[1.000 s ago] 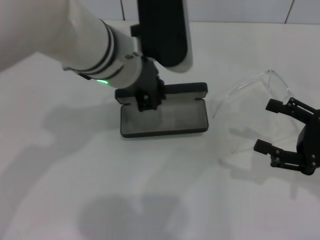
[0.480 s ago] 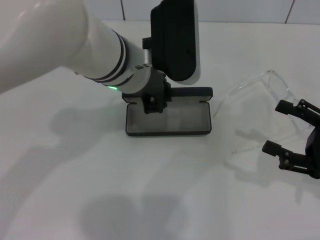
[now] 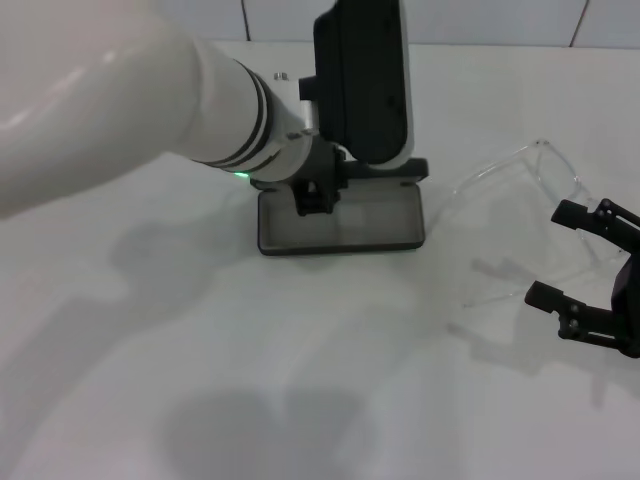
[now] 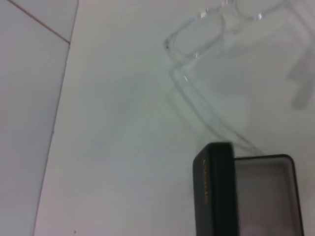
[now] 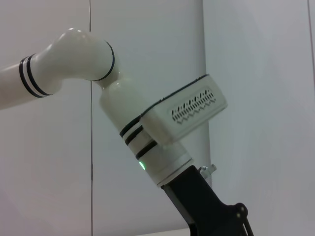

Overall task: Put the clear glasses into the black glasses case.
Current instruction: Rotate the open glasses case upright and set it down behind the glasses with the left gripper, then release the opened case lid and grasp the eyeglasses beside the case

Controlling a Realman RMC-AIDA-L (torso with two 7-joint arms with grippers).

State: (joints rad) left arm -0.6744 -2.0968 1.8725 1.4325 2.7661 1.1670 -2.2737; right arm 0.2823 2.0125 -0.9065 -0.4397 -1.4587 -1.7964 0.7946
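The white worktop (image 3: pixel 150 400) carries everything in view. Reaching across it from the near left corner toward the far middle, the left arm (image 3: pixel 130 110) ends at the left gripper (image 3: pixel 316 192), which hangs right at the far edge of the open black glasses case (image 3: pixel 340 220); whether its fingers are apart or closed cannot be told.

The black glasses case lies open in the far middle of the worktop, with its long axis running left to right, parallel to the far edge. Its tray faces up and shows the grey lining, and its lid stands along the far side. In the left wrist view the lid's edge shows small orange lettering.

The clear glasses (image 3: pixel 520 185) rest on the worktop close beside the case, toward the right edge. The lens lies at the far end, the long arms stretch from it toward the near left, and one arm tip ends just beside the case's right end.

The right gripper (image 3: pixel 565 255) hangs well above the worktop at the right edge, near the glasses without touching them, and its fingers (image 3: pixel 548 297) are spread wide with nothing between them.
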